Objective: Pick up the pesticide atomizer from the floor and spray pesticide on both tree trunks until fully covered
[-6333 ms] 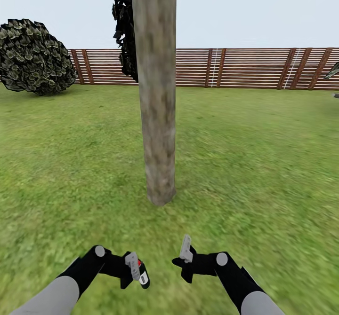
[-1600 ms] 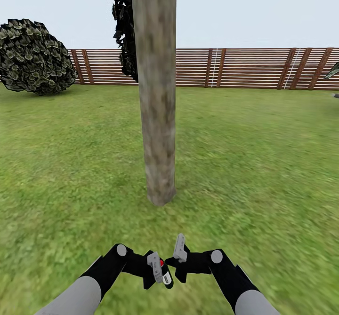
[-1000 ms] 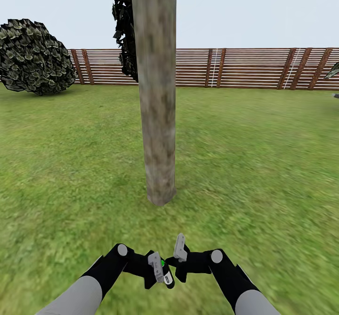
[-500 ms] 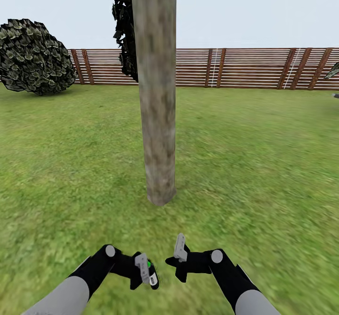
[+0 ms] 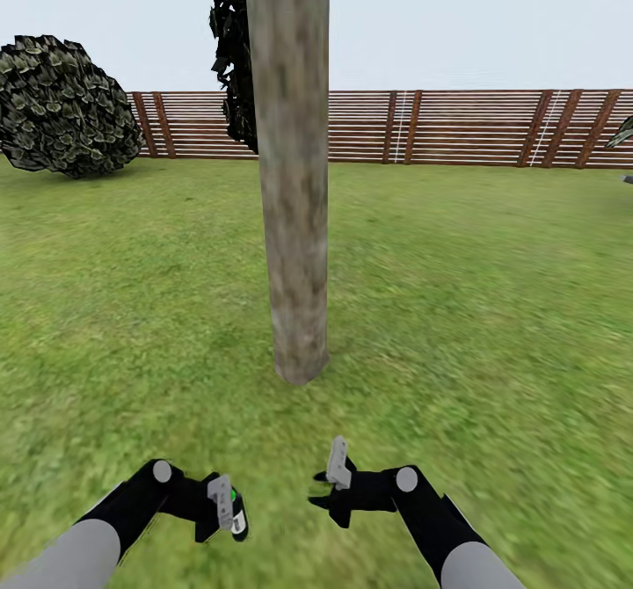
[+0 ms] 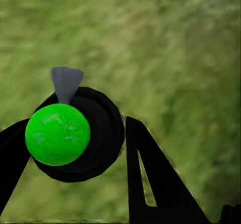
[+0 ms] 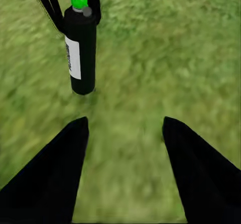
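A fenced garden under an open pale sky. Green grass lawn (image 5: pixel 457 290) spreads from near to far, where a brown fence (image 5: pixel 457 127) of horizontal wooden slats closes it. A thick bare tree trunk (image 5: pixel 293 185) rises mid-scene; a dark leafy bush (image 5: pixel 61 105) sits far left.

The atomizer (image 7: pixel 80 50) is black with a white label and bright green cap; the trunk (image 5: pixel 290 167) is grey-beige mottled brown.
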`<state>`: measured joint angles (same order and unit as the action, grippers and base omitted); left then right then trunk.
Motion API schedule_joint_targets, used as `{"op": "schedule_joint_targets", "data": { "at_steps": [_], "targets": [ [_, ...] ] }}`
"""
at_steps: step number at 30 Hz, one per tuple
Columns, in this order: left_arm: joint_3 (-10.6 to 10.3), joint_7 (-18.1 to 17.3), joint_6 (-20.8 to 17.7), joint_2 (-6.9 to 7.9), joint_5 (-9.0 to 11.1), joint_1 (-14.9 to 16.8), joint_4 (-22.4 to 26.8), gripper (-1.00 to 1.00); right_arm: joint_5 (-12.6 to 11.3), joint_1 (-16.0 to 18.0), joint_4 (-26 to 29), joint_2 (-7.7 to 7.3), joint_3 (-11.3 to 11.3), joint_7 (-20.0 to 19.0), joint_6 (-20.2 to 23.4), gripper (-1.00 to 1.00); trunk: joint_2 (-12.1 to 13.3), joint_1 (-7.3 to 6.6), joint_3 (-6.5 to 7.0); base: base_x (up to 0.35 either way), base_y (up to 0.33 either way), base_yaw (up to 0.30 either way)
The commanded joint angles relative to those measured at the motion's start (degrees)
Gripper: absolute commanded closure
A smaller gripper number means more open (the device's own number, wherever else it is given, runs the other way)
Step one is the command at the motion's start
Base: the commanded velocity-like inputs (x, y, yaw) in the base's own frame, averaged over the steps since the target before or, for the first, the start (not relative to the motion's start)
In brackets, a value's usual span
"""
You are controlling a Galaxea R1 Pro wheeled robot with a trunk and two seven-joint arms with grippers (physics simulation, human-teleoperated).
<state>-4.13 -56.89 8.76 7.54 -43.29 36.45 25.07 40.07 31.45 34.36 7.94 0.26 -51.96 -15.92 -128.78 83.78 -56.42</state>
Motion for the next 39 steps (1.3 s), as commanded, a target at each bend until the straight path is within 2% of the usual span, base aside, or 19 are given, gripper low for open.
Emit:
{"op": "schedule_joint_targets", "data": {
  "at_steps": [1, 3, 6, 10, 12, 13, 14, 16, 17, 20, 24, 26, 28, 30, 31, 32, 36, 39],
  "targets": [
    [-0.1, 0.0, 0.6, 0.71, -0.2, 0.0, 0.1, 1.0, 0.4, 0.0, 0.0, -0.03, -0.1, -0.1, -0.3, -1.0, 0.0, -0.01, -0.05, 0.0, 0.0, 0.0],
    [0.1, 0.1, 0.7, 2.08, -0.2, 0.0, 0.1, 1.0, 0.5, 0.0, 0.0, -0.09, -0.1, -0.1, -0.3, -1.0, 0.0, -0.01, -0.05, 0.0, 0.0, 0.0],
    [0.3, 0.3, 0.8, 3.25, 0.0, 0.0, 0.1, 1.0, 0.5, 0.0, 0.0, -0.11, -0.1, 0.0, -0.3, -1.0, 0.0, -0.01, -0.05, 0.0, 0.0, 0.0],
    [0.5, 0.8, 0.7, 3.89, 0.2, 0.0, 0.3, 1.0, 0.6, 0.0, -0.2, -0.53, -0.3, 0.3, -0.4, -1.0, 0.0, -0.01, -0.05, 0.0, 0.0, 0.0],
    [0.6, 1.9, 0.6, 3.94, 0.3, 0.0, 0.2, 1.0, 0.6, 0.0, -0.3, -1.62, -0.4, 0.7, -0.4, -1.0, 0.0, -0.01, -0.05, 0.0, 0.0, 0.0],
    [14.0, 27.5, 0.5, 2.89, 11.1, -0.1, -7.7, 1.0, -1.7, -0.6, -11.4, -9.79, -16.0, 37.0, -0.9, -1.0, 0.0, -0.01, -0.05, 0.0, 0.0, 0.0],
    [14.7, 29.3, 0.6, 2.52, 13.1, -0.1, -8.8, 1.0, -1.8, -0.8, -12.2, -9.83, -16.6, 40.5, -1.3, -1.0, 0.0, -0.01, -0.05, 0.0, 0.0, 0.0],
    [15.0, 30.7, 0.8, 1.97, 15.1, -0.2, -10.5, 1.0, -1.9, -1.4, -15.1, -9.86, -16.9, 43.9, -3.6, -1.0, 0.0, -0.01, -0.05, 0.0, 0.0, 0.0],
    [15.0, 30.8, 1.0, 1.87, 15.5, -0.2, -11.0, 1.0, -1.9, -1.6, -16.4, -9.86, -17.0, 44.6, -5.1, -1.0, 0.0, -0.01, -0.05, 0.0, 0.0, 0.0],
    [14.5, 30.7, 1.4, 1.74, 15.8, -0.2, -11.3, 1.0, -1.9, -1.8, -18.6, -9.89, -17.1, 45.4, -9.3, -1.0, 0.0, -0.01, -0.05, 0.0, 0.0, 0.0],
    [11.5, 30.7, 1.5, 1.91, 15.6, -0.2, -11.0, 1.0, -1.9, -1.9, -19.1, -9.92, -17.2, 45.7, -10.9, -1.0, 0.0, -0.01, -0.05, 0.0, 0.0, 0.0],
    [11.2, 30.7, 1.4, 1.85, 15.7, -0.1, -10.9, 1.0, -2.7, -1.8, -19.1, -9.95, -17.3, 47.4, -11.1, -1.0, 0.0, -0.01, -0.05, 0.0, 0.0, 0.0],
    [11.5, 30.8, 1.2, 1.76, 15.8, -0.1, -10.9, 1.0, -4.1, -1.8, -19.2, -9.9, -17.3, 51.5, -11.1, -1.0, 0.0, -0.01, -0.05, 0.0, 0.0, 0.0],
    [11.9, 31.4, 0.8, 1.71, 16.2, -0.1, -10.8, 1.0, -7.0, -1.8, -19.4, -9.88, -17.2, 58.8, -11.1, -1.0, 0.0, -0.01, -0.05, 0.0, 0.0, 0.0],
    [12.1, 31.5, 0.8, 1.7, 16.7, -0.1, -10.8, 1.0, -7.8, -1.8, -19.4, -9.86, -17.2, 60.3, -11.2, -1.0, 0.0, -0.01, -0.05, 0.0, 0.0, 0.0],
    [13.2, 31.9, 0.7, 1.69, 18.5, -0.1, -10.8, 1.0, -9.0, -1.9, -19.6, -9.85, -17.1, 61.9, -11.2, -1.0, 0.0, -0.01, -0.05, 0.0, 0.0, 0.0],
    [14.9, 32.7, 0.6, 1.69, 21.0, -0.1, -10.8, 1.0, -9.7, -2.0, -20.2, -9.8, -17.1, 62.7, -11.2, -1.0, 0.0, -0.01, -0.05, 0.0, 0.0, 0.0],
    [14.6, 32.7, 0.7, 1.62, 21.2, -0.1, -10.8, 1.0, -9.8, -2.1, -20.8, -9.79, -17.1, 62.8, -11.2, -1.0, 0.0, -0.01, -0.05, 0.0, 0.0, 0.0]
  ]
}}
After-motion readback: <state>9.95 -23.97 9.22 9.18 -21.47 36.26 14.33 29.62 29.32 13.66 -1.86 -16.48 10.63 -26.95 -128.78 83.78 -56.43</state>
